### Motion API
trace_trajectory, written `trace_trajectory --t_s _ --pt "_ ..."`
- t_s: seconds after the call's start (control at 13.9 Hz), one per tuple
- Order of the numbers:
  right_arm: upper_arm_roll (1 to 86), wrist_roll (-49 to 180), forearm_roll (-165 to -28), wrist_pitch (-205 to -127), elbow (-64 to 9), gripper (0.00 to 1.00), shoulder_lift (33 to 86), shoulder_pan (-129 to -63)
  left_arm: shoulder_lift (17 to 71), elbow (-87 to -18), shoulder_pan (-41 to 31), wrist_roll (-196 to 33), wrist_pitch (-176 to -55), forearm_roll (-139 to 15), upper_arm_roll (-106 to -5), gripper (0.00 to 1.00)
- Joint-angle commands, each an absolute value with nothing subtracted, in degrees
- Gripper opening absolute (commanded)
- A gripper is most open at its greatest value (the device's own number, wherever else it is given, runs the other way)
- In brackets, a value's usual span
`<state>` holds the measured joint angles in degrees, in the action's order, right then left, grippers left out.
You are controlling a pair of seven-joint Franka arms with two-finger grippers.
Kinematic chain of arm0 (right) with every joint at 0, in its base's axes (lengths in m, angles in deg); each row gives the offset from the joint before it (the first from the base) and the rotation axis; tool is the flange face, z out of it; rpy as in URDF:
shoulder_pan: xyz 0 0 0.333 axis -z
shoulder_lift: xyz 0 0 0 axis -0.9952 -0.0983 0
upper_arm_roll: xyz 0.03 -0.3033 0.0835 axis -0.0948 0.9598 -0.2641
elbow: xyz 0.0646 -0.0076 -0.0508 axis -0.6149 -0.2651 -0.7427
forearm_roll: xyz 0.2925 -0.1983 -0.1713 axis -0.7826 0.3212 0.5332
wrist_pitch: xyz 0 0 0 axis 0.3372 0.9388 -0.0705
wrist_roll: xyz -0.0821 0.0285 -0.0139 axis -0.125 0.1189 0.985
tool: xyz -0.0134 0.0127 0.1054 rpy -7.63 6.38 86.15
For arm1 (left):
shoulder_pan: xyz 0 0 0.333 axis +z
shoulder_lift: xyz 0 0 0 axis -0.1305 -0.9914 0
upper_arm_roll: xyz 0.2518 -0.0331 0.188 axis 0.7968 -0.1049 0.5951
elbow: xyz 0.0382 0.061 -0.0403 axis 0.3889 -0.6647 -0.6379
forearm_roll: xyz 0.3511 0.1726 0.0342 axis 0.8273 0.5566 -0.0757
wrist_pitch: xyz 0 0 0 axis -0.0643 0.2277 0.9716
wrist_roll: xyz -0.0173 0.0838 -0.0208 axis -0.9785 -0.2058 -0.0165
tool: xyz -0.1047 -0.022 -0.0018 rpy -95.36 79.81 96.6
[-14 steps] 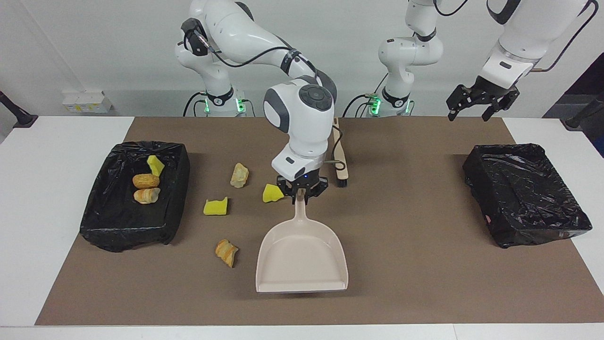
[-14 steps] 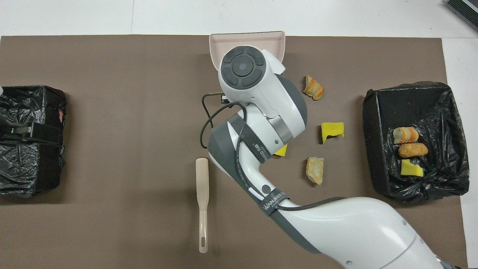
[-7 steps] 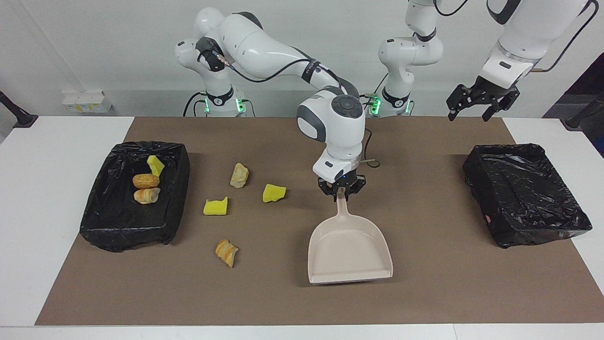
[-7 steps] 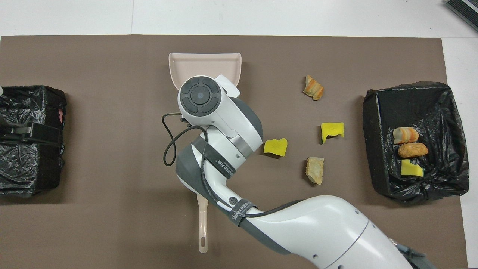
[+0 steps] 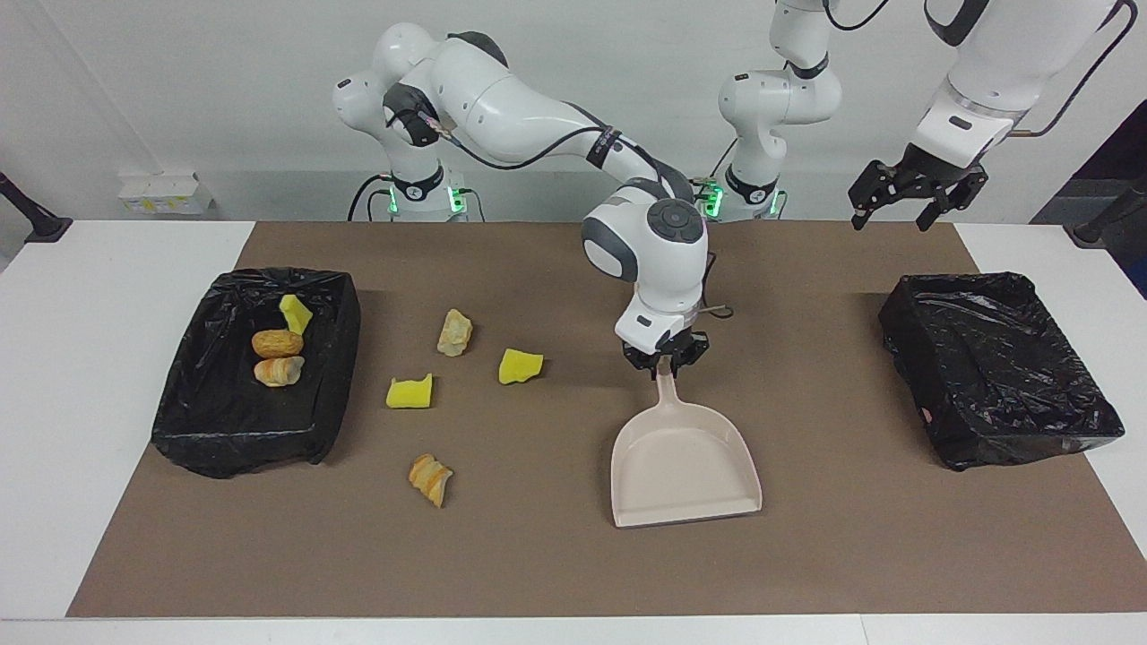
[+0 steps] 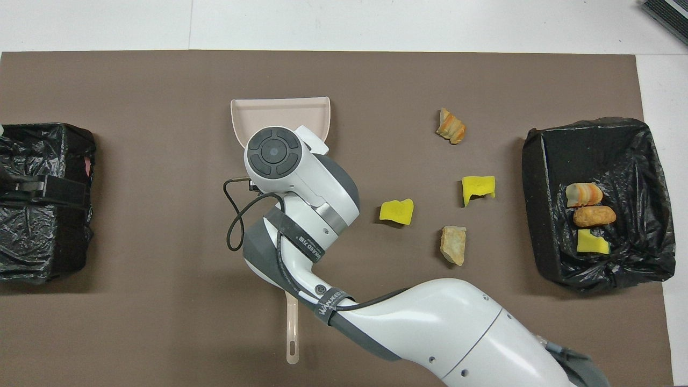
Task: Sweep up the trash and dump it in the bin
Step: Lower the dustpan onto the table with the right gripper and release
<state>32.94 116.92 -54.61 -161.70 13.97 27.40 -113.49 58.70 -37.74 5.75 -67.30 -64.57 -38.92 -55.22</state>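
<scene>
My right gripper is shut on the handle of a beige dustpan, whose open edge points away from the robots. The pan sits low at the mat's middle; I cannot tell if it touches. Several pieces of trash lie on the mat toward the right arm's end: a yellow chunk, a second yellow chunk, a tan lump and an orange bread piece. Three more pieces lie in the black-lined bin there. My left gripper hangs open, waiting above the other bin.
A second black-lined bin stands at the left arm's end. A beige brush handle lies on the mat nearer to the robots than the dustpan, partly under my right arm. A brown mat covers the white table.
My right gripper has carried the dustpan toward the left arm's end of the table, away from the loose trash, and somewhat nearer to the robots. The left arm has barely moved.
</scene>
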Motion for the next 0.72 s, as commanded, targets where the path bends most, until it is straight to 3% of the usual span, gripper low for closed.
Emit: trace_trajectory --t_s 0.0,0.36,0.65 --pt "32.6 117.4 -55.9 -162.4 14.8 0.23 26.9 -112.6 59.0 -38.2 6.4 -66.4 -65.2 -38.2 -55.5 1.0" --pt "32.6 117.5 -56.3 -163.2 14.8 0.58 28.2 -110.3 59.1 -38.2 6.4 -66.3 -65.2 -38.1 -55.5 1.0" --pt "32.4 120.9 -60.7 -161.0 10.6 0.69 35.5 -109.8 59.1 -38.2 6.4 -66.4 -65.2 -38.1 -55.5 1.0"
